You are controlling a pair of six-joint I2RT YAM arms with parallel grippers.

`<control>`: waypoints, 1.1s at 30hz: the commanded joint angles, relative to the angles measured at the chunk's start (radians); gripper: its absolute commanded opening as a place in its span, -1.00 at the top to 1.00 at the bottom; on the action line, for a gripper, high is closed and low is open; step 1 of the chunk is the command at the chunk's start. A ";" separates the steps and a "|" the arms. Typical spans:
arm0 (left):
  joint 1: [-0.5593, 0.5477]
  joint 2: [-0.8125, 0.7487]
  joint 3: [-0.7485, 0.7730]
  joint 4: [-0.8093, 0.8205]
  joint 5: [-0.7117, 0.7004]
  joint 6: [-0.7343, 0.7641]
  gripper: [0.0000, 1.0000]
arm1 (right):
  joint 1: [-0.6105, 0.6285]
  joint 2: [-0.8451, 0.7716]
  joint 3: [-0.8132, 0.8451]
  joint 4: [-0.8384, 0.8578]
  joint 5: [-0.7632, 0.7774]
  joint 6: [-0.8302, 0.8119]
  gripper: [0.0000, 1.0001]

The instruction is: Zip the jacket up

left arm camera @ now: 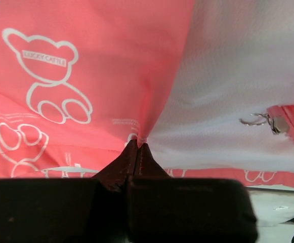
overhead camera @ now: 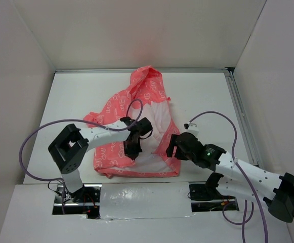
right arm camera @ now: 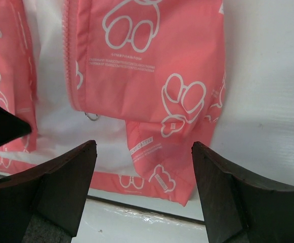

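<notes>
On the white desk (overhead camera: 202, 96), mid-field, between pale walls: the jacket (overhead camera: 149, 98), coral-pink with white bear print, spread front-up, hood toward the far wall, hem toward the arm bases. Unzipped; front panels parted, whitish lining (overhead camera: 159, 119) showing between them. Over the left-hand panel, near the hem: left gripper (overhead camera: 133, 149), pointing down into the cloth. From the left wrist view: fingers (left arm camera: 121, 167) clenched tip to tip, nipping a fold right where pink outer cloth meets white lining, cloth drawn up into a small peak at the tips. To the right in that view: zipper pull (left arm camera: 258, 120), small and metal, lying on the lining at the end of a pink edge, well apart from the fingers. At the right-hand panel's lower edge: right gripper (overhead camera: 173, 147), low over the cloth. From the right wrist view: both dark fingers released and spread wide, nothing between them, poised above the pink panel's bottom corner; touching or just above, cannot tell. Along that panel's inner edge: zipper teeth (right arm camera: 66, 55), ending near the hem at a small metal ring (right arm camera: 91, 116). Trailing from both arms: purple cables (overhead camera: 35, 136).
</notes>
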 commanded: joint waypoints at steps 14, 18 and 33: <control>0.182 -0.771 -0.588 0.301 0.191 -0.034 1.00 | 0.154 0.233 0.113 0.301 -0.137 -0.139 -0.63; 0.277 -0.768 -0.681 0.296 0.228 -0.049 1.00 | 0.173 0.388 0.251 0.370 -0.147 -0.171 -0.59; 0.378 -0.845 -0.716 0.313 0.302 0.048 -0.31 | 0.151 0.791 0.498 0.471 -0.419 -0.246 -0.48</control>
